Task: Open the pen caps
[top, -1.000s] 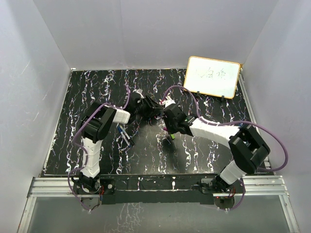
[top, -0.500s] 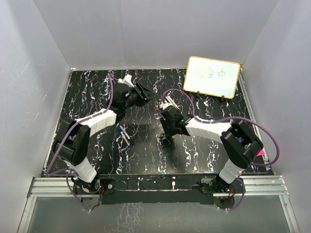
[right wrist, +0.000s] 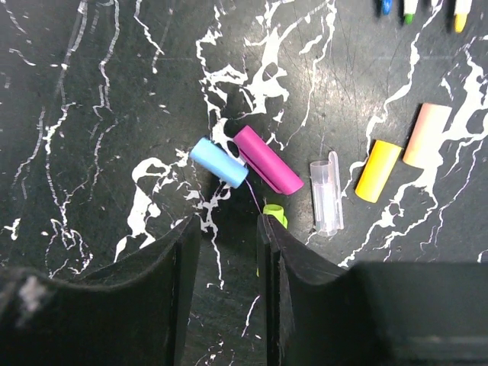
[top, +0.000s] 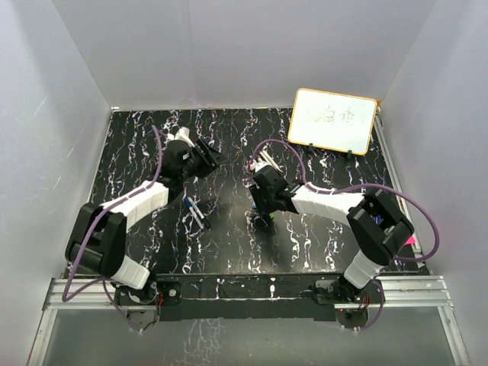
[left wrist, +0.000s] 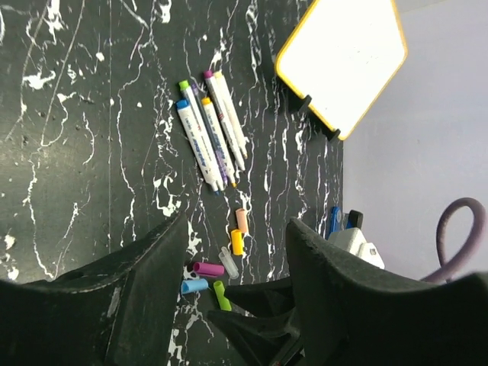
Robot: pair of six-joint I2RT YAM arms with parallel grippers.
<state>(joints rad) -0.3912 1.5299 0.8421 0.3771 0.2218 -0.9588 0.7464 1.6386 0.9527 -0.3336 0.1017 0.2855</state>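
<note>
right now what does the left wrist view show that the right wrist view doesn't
Only the left wrist: the whiteboard and the pens at full length, side by side. Only the right wrist: nothing new on the table, just the right pincer's fingers in the foreground, the pens cut to tips at the top edge. Both: the loose caps, blue, magenta, green, clear, yellow and peach.
</note>
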